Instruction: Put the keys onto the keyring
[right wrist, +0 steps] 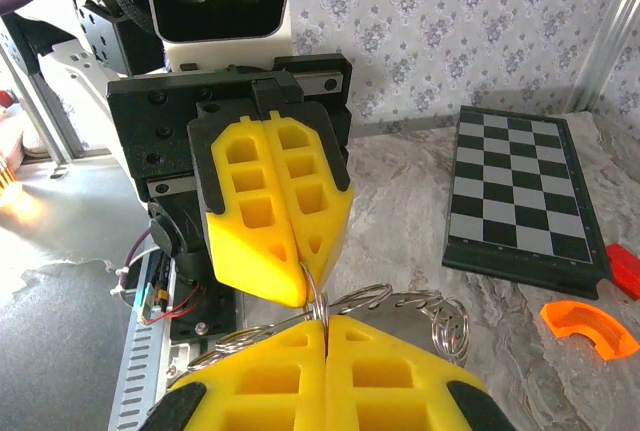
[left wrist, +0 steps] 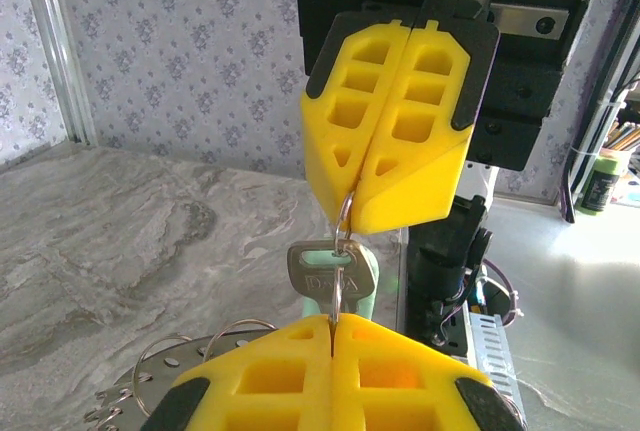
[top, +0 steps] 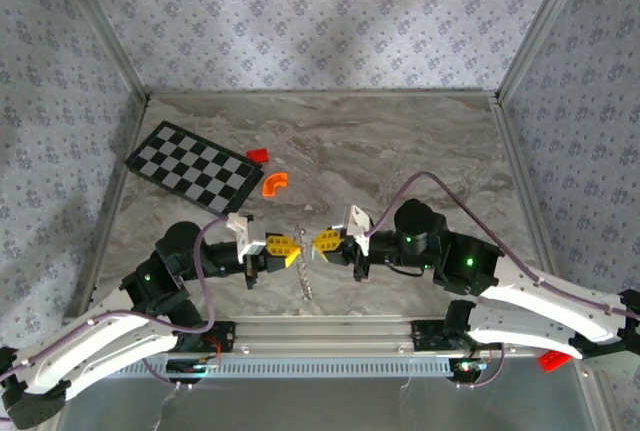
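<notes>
Marbled tabletop, floral-papered walls. Left gripper (top: 290,248) and right gripper (top: 320,242) meet tip to tip, both clamped shut on the thin keyring (left wrist: 345,219). A silvery metal key (left wrist: 325,271) hangs threaded on it between them. Beyond lie a checkerboard (top: 195,166) and an orange curved piece (top: 274,184).

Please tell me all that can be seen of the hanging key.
The key is silvery metal with a squarish head; its stamped letters are only partly readable. Head up, it hangs on the thin keyring, which passes through its hole. A pale green piece shows just behind it. The right gripper above and the left gripper below are both shut on the keyring; the blade is hidden behind the left one.
</notes>
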Robot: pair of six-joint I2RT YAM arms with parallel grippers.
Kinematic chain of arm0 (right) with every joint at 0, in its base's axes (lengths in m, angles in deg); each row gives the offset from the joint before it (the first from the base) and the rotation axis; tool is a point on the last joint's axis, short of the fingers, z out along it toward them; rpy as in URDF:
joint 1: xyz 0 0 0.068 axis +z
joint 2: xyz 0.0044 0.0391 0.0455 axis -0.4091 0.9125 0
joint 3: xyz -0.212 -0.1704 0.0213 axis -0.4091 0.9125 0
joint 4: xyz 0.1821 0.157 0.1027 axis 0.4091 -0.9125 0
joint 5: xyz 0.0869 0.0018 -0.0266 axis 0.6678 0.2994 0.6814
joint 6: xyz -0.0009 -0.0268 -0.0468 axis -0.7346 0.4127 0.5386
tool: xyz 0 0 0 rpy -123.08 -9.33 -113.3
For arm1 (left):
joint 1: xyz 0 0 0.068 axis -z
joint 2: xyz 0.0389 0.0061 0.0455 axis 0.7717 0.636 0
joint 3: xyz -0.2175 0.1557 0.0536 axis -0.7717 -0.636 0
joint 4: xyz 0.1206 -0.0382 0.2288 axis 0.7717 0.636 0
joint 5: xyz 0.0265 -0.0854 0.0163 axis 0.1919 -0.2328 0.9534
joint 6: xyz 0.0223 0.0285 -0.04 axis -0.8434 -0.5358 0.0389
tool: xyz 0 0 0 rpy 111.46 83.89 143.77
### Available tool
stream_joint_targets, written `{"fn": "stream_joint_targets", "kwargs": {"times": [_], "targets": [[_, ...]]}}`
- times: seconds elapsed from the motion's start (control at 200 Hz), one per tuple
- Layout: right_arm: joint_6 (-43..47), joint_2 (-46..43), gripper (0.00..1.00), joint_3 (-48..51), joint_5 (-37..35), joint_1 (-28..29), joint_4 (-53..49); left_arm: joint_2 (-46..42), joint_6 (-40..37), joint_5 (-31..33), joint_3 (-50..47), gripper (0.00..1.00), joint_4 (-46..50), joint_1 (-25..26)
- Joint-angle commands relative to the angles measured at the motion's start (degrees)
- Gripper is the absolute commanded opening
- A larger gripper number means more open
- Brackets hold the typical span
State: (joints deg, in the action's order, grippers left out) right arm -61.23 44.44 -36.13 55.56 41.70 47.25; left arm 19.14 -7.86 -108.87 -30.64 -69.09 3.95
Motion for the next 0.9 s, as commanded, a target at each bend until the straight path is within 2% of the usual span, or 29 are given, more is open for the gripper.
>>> {"fn": "stream_joint_targets", "kwargs": {"times": [0.0,0.895], "targets": [[-1.0,0.2,0.0,0.1,1.2,-0.4,1.0,-0.8,-0.8,-0.1,0.0,0.0,-3.3,0.3],[-1.3,0.6,0.0,0.2,2.8,-0.5,1.5,-0.8,-0.9,0.2,0.1,0.0,-3.2,0.3]]}}
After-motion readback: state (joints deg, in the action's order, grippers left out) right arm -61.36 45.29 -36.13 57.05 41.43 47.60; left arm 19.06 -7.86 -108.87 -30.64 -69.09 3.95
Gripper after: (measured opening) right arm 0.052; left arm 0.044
